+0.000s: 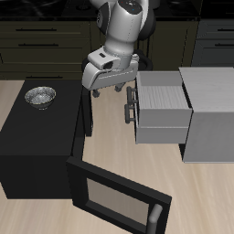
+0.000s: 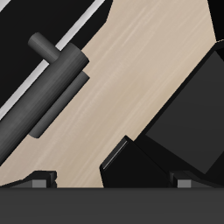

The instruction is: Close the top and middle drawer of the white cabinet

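The tool (image 1: 117,89) is hanging above the surface (image 1: 110,137) near its back edge, just beside the pulled-out drawers, and it is gripping nothing; how far its fingers are spread I cannot tell, since the exterior view shows them only as small dark tips and the wrist view catches just their ends at the frame's border. The white cabinet (image 1: 212,114) is sitting toward the surface's side edge, with its top drawer (image 1: 164,90) and middle drawer (image 1: 163,123) both standing well out toward the middle of the surface, handles (image 1: 132,102) facing the tool. These drawers are looking rigid and boxy, likely sliding on runners, so they probably need no grasp at all: a flat push on each front panel, near its centre by the handle, should be sending it home (an off-centre push may be skewing it). The exterior view is giving the whole layout, including a black microwave (image 1: 41,146) with a bowl (image 1: 40,95) on top and its door (image 1: 119,196) open near the front edge. The wrist view is showing only the pale surface, black blocks close by and part of the drawers with their two dark bar handles.
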Motion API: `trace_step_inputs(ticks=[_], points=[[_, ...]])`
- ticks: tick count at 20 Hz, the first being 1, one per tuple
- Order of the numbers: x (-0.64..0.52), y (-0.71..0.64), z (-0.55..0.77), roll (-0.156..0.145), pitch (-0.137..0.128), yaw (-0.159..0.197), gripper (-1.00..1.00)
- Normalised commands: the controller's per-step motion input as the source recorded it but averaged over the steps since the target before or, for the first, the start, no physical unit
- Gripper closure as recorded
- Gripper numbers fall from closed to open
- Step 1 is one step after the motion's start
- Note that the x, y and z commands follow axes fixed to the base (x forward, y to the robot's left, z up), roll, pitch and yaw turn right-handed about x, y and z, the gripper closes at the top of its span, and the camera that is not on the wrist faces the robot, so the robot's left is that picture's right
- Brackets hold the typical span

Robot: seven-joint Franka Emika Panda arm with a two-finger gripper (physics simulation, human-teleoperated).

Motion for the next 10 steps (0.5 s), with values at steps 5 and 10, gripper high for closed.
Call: trace_step_inputs(ticks=[5, 10], points=[[0.04, 0.09, -0.09, 0.017, -0.013, 0.006, -1.0], [0.04, 0.13, -0.17, 0.026, -0.008, -0.002, -1.0]])
